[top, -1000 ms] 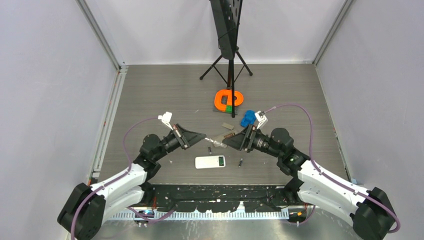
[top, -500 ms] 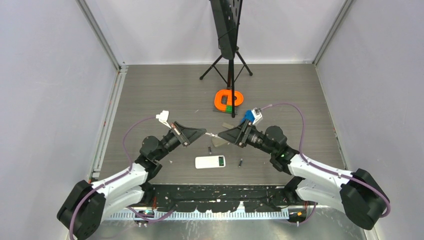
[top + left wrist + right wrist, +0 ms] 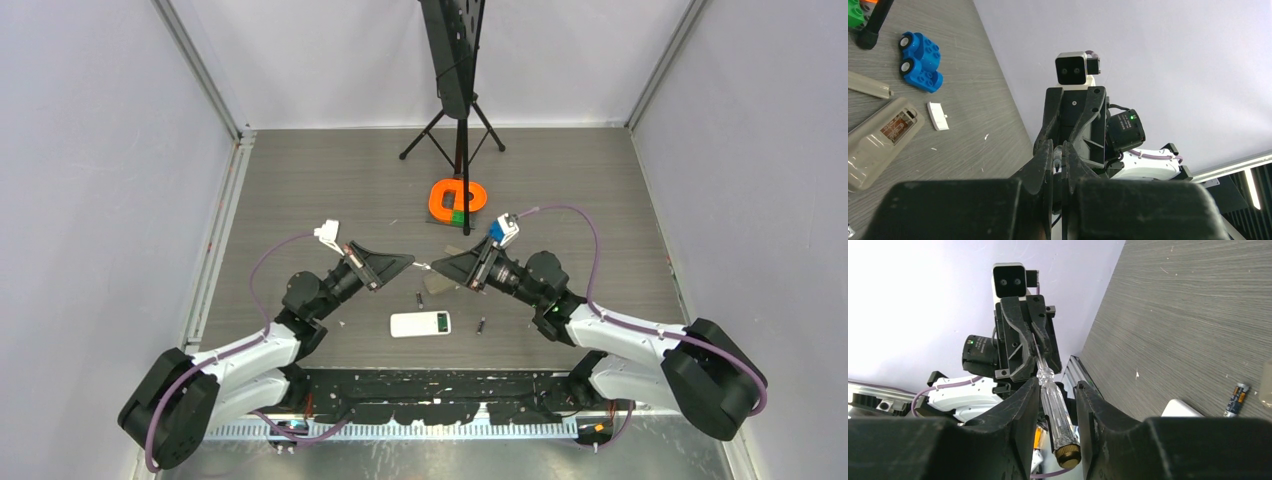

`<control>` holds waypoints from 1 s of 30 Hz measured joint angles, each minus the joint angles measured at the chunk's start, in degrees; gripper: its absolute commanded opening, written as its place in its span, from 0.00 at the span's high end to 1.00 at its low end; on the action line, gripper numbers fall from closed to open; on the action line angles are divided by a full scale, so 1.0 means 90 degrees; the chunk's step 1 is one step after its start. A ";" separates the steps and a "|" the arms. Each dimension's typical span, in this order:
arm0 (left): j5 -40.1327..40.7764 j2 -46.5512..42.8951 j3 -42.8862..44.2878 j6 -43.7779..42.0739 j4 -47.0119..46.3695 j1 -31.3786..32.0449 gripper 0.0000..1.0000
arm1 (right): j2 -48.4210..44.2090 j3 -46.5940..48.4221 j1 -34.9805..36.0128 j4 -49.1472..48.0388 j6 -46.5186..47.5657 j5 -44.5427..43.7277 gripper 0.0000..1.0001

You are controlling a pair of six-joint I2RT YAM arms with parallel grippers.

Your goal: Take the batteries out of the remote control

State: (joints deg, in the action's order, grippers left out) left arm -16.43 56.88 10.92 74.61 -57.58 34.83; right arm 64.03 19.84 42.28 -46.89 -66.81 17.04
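Batteries (image 3: 419,299) are already out, at least two by my count. One lies loose on the grey worktop (image 3: 330,190) just below where the two hands meet. The second battery (image 3: 481,325) lies a little to the right, near the white remote (image 3: 420,324). The right wrist camera shows one up close: a slim dark cell with blue and orange markings and a bright metal end, lying flat.

The grey remote control (image 3: 878,137) rests on the worktop with its back open. Its compartment shows only a label and, as far as I can tell, no cells. A small white piece (image 3: 938,116) lies just beside it, and a blue toy car (image 3: 921,55) sits further off. Whether the white remote holds anything I cannot tell.

So the unloading looks mostly or wholly done to me. What is going on now seems to be a handover of the tool in mid-air. The left hand (image 3: 1058,150) is clenched on the thin metal shaft of a clear-handled screwdriver (image 3: 1053,412). The right hand (image 3: 1057,385) has its jaws on either side of the handle, with a gap showing on one side, so it is not yet clamped.
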 measured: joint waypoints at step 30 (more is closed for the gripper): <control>0.0216 0.0024 -0.0027 0.0260 -0.0250 -0.0007 0.77 | 0.0041 0.0172 -0.0015 -0.0182 -0.0015 0.0299 1.00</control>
State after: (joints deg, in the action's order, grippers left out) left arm -14.48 57.10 10.68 76.95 -59.83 34.76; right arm 64.40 21.39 42.15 -48.53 -66.94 19.73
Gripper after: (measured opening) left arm 0.062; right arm 0.231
